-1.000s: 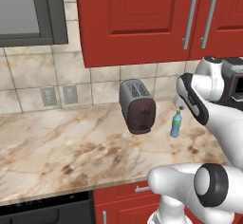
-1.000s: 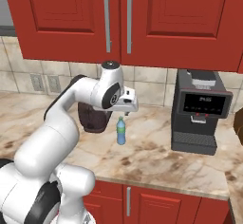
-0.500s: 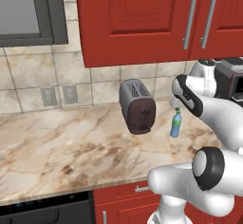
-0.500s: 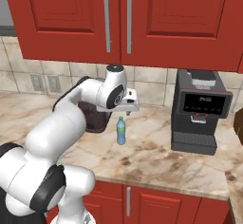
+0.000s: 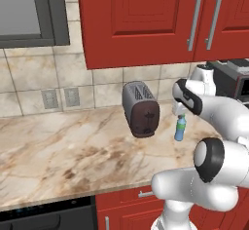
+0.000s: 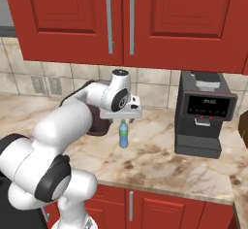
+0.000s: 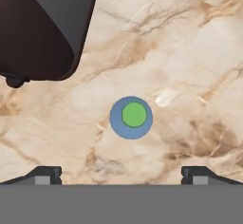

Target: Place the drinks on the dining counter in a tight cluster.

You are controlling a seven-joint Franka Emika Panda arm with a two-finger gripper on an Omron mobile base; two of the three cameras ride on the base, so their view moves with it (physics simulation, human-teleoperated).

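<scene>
A small blue water bottle (image 5: 180, 128) (image 6: 124, 135) with a green cap stands upright on the marble worktop (image 5: 63, 151) that backs onto the tiled wall. My gripper (image 5: 179, 113) (image 6: 125, 119) hangs straight above it, pointing down, a short way over the cap. In the hand view the bottle (image 7: 131, 117) appears from the top, centred just ahead of the gripper (image 7: 121, 173). The jaws stand wide open with nothing between them. The dining counter is out of view.
A dark toaster (image 5: 141, 109) (image 7: 42, 28) stands close to the left of the bottle. A black coffee machine (image 6: 203, 114) sits further right on the same worktop. Red cabinets (image 6: 121, 19) hang overhead, and the arm's own links crowd the front edge.
The hand has slid a little sideways to sit over the bottle, and the arm's lower links have swung. The bottle has not moved and the jaws have stayed open.
</scene>
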